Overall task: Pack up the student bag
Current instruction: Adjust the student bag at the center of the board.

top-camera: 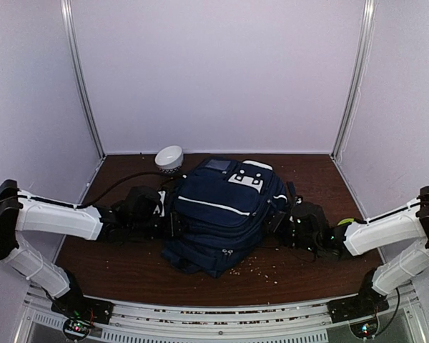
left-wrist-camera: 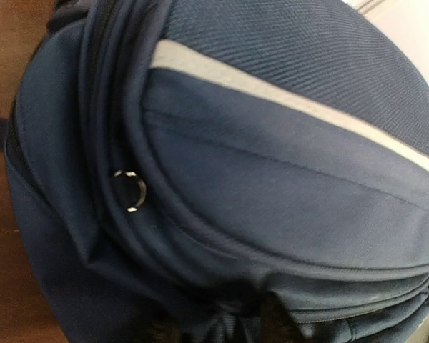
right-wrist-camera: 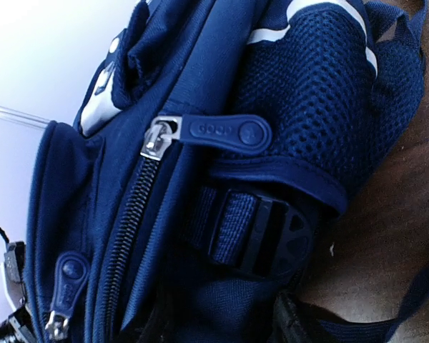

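The student bag [top-camera: 222,207] is a navy backpack with white stripes, lying in the middle of the brown table [top-camera: 114,264]. My left gripper [top-camera: 173,223] presses into its left side. In the left wrist view the bag [left-wrist-camera: 272,143] fills the frame, and a fold of its fabric sits pinched between the dark fingertips [left-wrist-camera: 275,321] of that gripper [left-wrist-camera: 218,329]. My right gripper [top-camera: 279,220] is against the bag's right side. There its jaws [right-wrist-camera: 222,325] are part open on blue fabric just below a black strap buckle [right-wrist-camera: 272,232], near a zipper pull [right-wrist-camera: 222,133].
A white bowl [top-camera: 169,158] stands behind the bag at the back left. A black cable [top-camera: 121,182] runs along the left arm. Something small and green [top-camera: 347,221] lies by the right arm. Crumbs [top-camera: 264,268] are scattered in front of the bag. White walls close in three sides.
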{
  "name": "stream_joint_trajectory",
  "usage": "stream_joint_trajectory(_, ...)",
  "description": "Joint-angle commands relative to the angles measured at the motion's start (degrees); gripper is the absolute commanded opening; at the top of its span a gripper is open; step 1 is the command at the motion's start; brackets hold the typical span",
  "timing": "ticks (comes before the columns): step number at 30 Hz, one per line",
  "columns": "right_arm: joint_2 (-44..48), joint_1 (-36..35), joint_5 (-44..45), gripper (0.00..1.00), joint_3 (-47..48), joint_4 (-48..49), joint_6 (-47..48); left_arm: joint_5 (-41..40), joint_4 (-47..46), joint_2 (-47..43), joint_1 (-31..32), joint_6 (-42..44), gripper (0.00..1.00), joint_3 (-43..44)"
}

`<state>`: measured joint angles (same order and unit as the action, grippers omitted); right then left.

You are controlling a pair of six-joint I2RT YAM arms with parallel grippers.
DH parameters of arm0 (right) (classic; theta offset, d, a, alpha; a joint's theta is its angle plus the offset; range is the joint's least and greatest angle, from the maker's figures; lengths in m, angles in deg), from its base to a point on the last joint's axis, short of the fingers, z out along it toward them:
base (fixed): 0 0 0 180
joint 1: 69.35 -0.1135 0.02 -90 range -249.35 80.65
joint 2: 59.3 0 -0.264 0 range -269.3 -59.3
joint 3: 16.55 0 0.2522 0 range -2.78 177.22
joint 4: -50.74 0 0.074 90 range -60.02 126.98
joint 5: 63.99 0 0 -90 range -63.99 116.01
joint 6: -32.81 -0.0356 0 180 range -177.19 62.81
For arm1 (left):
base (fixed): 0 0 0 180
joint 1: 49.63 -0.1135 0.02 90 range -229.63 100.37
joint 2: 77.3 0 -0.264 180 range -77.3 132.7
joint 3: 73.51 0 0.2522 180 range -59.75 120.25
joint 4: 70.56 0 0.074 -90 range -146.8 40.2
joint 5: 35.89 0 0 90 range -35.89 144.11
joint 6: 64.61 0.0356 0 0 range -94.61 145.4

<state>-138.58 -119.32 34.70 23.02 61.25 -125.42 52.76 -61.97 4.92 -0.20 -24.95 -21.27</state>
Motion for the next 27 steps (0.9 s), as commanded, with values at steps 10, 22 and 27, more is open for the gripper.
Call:
stream_joint_trajectory(10,-0.94,5.84,1.02,0.49,14.09,-17.23,16.46,-5.94,-6.7,4.77,10.69,-3.05,0.41,7.75)
stream_joint_trajectory(22,29.55,1.2,25.42,0.89,0.23,-32.56,11.95,-15.84,5.5,-7.27,11.26,-0.27,0.93,2.62)
stream_joint_trajectory(27,30.42,-1.45,25.12,1.0,3.38,-36.81,17.09,-17.03,11.45,-8.93,8.3,6.12,0.98,6.6)
